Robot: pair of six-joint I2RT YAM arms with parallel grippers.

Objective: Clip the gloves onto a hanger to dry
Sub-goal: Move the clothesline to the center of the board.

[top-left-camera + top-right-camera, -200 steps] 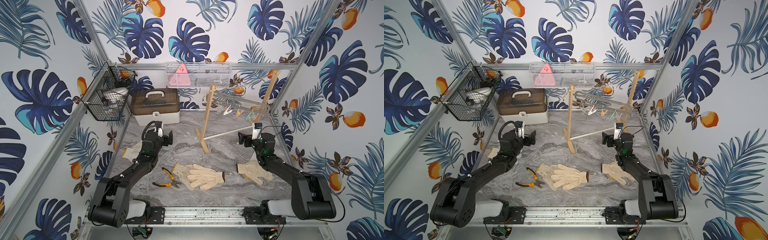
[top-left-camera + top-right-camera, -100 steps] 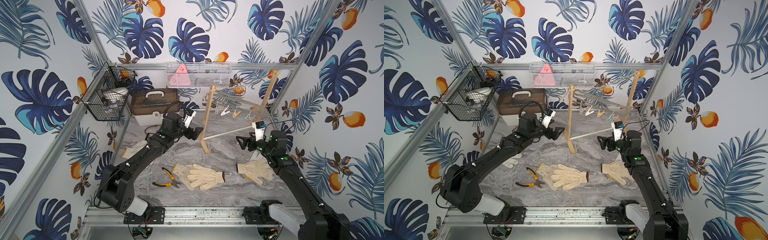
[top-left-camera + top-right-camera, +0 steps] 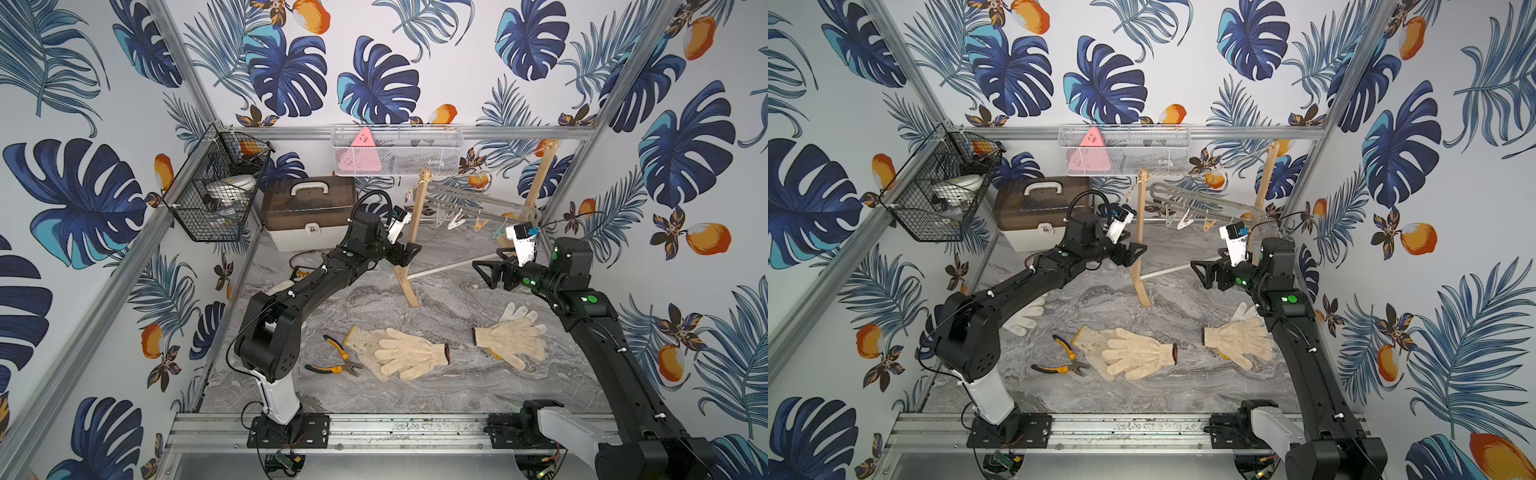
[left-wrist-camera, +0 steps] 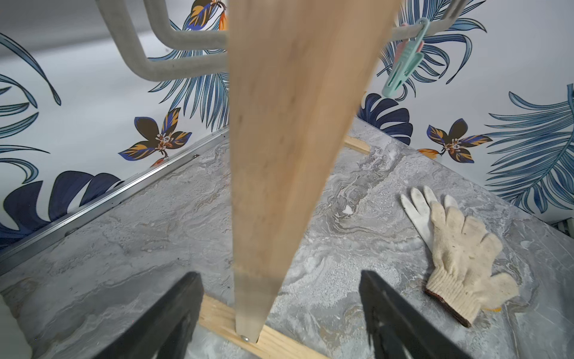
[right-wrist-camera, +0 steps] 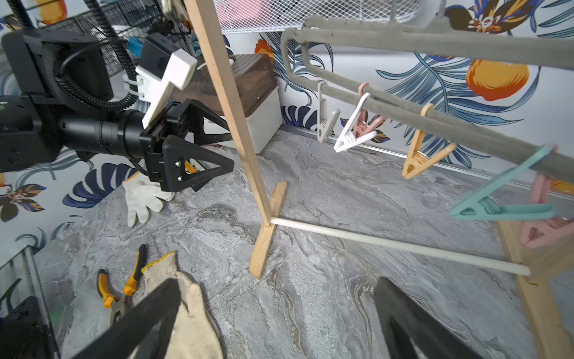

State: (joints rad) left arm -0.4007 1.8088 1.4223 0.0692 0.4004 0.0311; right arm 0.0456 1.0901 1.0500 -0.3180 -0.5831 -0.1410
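- Gloves [image 3: 409, 353] of cream knitted cotton lay flat on the grey marbled tabletop [image 3: 415, 399], none yet on the hanger. There was an overlapped central pair [image 3: 1138, 353] and, well apart from it, a right-hand pair [image 3: 513, 338].
- With 12 o'clock at the back wall in a top view, the right-hand pair sat at about 5 o'clock from the right gripper [image 3: 488, 264], lower down. Its long axis ran 9 to 3 o'clock, with the dark-edged cuff at the 9 o'clock end.
- The central pair lay at 6 o'clock from the left gripper [image 4: 279, 279] and near 7 o'clock from the right one, its dark cuff at the 3 o'clock end.
- The right arm looked the nearer to the right-hand pair, whose cuff seemed the likely place to pinch.
- The right gripper's jaws stood fully apart and empty, above bare tabletop and pointing toward 9 o'clock.
- The left gripper's jaws were wide, one either side of the pale wooden upright [image 4: 289, 155] of the drying rack. Table showed on both sides of the post, so they gripped nothing.
- The grey felt-covered hanger [image 5: 435, 43], with its coloured plastic pegs [image 5: 419, 155], hung near 12 o'clock from the right gripper.
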